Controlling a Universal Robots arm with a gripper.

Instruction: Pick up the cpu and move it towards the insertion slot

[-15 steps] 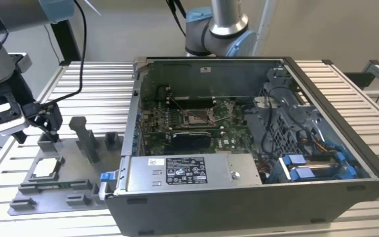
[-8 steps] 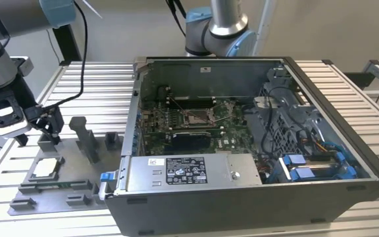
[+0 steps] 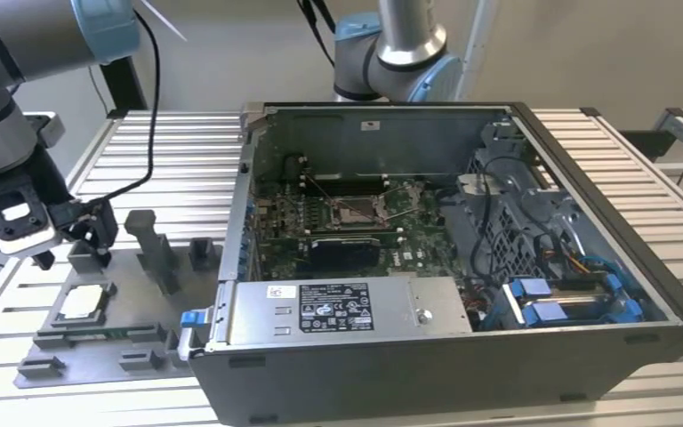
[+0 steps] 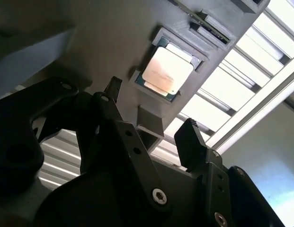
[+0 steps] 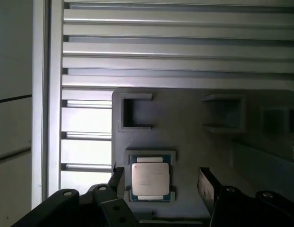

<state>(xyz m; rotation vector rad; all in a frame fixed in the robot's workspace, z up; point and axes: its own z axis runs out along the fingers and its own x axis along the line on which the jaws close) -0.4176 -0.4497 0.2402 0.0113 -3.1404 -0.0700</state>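
Note:
The cpu point(image 3: 82, 302) is a small square chip with a silvery top, lying flat in a recess of the grey fixture plate point(image 3: 128, 342) at the exterior view's left. My gripper point(image 3: 75, 245) hangs above it, a little behind, and is open with nothing held. In both wrist views the cpu point(image 4: 166, 71) point(image 5: 150, 178) sits in its pocket below the spread black fingers point(image 4: 190, 138) point(image 5: 206, 185), untouched. The insertion slot point(image 3: 361, 210) is a metal-framed square socket on the green board inside the open computer case point(image 3: 626, 294).
Grey fixture blocks point(image 3: 157, 249) stand upright on the plate beside the gripper. The case wall point(image 3: 242, 222) rises between the plate and the board. A second arm's base point(image 3: 389, 53) stands behind the case. The slatted metal table point(image 3: 175, 151) lies all around.

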